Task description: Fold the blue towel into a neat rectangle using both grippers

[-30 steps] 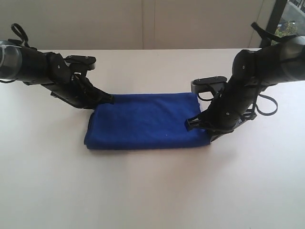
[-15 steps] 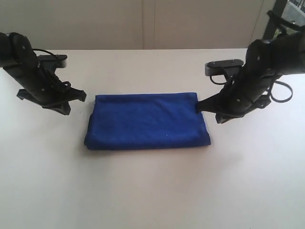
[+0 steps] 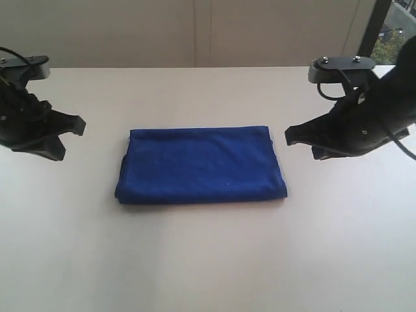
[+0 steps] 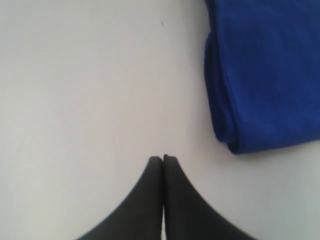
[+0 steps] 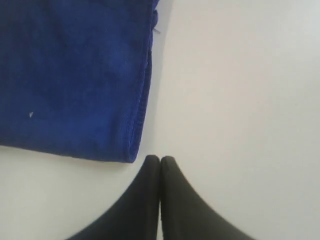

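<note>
Across the whole lower scene runs the desk (image 3: 208, 260), pale and plain, backed by a beige wall (image 3: 195, 32), with a strip of window (image 3: 392, 29) showing greenery at the far right corner. At the middle of the desk lies the towel (image 3: 201, 166), deep blue and folded into a flat rectangle of several layers, its long side running across the exterior view. Its edges are roughly straight; the left end shows rounded folds stacked on one another, and the near right corner bulges a little. The left arm (image 3: 26, 123) is well to the left of the towel and the right arm (image 3: 364, 123) is to its right, nearer to it; each carries a grey camera block (image 3: 341, 65) on top. The left gripper (image 3: 79, 125) points toward the towel's left end with its jaws pressed together, holding nothing, and a stretch of bare desk lies between its tip and the cloth. The right gripper (image 3: 289, 135) likewise has its jaws closed tight on nothing, its tip near the towel's right edge but apart from it. A tiny white fleck (image 3: 227, 184) sits on the towel's top near the front edge.
</note>
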Robot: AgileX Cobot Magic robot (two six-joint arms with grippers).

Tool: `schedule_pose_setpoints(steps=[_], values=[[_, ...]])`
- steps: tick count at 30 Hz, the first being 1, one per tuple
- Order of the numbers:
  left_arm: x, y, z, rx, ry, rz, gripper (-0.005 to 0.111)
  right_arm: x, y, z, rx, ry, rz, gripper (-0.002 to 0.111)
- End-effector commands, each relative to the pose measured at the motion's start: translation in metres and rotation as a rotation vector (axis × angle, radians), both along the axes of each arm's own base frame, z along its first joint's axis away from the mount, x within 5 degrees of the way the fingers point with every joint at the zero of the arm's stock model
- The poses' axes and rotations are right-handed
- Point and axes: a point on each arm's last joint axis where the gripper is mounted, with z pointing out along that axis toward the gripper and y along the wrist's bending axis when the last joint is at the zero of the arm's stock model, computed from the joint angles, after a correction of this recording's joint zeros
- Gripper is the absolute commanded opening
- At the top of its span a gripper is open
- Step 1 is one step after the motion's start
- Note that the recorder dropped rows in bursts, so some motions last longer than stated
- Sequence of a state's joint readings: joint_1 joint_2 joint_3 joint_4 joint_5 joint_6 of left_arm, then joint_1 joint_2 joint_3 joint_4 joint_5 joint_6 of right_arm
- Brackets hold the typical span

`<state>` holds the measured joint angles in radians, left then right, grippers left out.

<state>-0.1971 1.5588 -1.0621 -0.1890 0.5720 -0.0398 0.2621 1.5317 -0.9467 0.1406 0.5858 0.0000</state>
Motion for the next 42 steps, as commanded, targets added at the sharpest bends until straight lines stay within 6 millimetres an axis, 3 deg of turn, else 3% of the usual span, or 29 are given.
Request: schedule_pose_setpoints(steps=[1,12,22,27,34,42], values=[[-0.043,0.009,0.018,-0.033,-0.059,0.022,0.0,-0.028,-0.009,0.019,0.027,-0.096,-0.012,0.0],[-0.124,0.021,0.047,-0.106,-0.259,-0.001,0.0,-0.108,-0.03,0.044,0.081,-0.306,-0.017,0.0],[-0.188,0.031,0.079,-0.158,-0.5,-0.05,0.0,-0.178,-0.049,0.075,0.121,-0.622,0.02,0.0],[-0.216,0.037,0.087,-0.15,-0.657,-0.087,0.0,-0.207,-0.057,0.076,0.137,-0.743,0.028,0.0],[-0.227,0.042,0.075,-0.138,-0.797,-0.073,0.0,-0.216,-0.061,0.055,0.117,-0.807,0.037,0.0],[-0.227,0.042,0.066,-0.131,-0.76,-0.08,0.0,-0.214,-0.061,0.053,0.122,-0.834,0.03,0.0]])
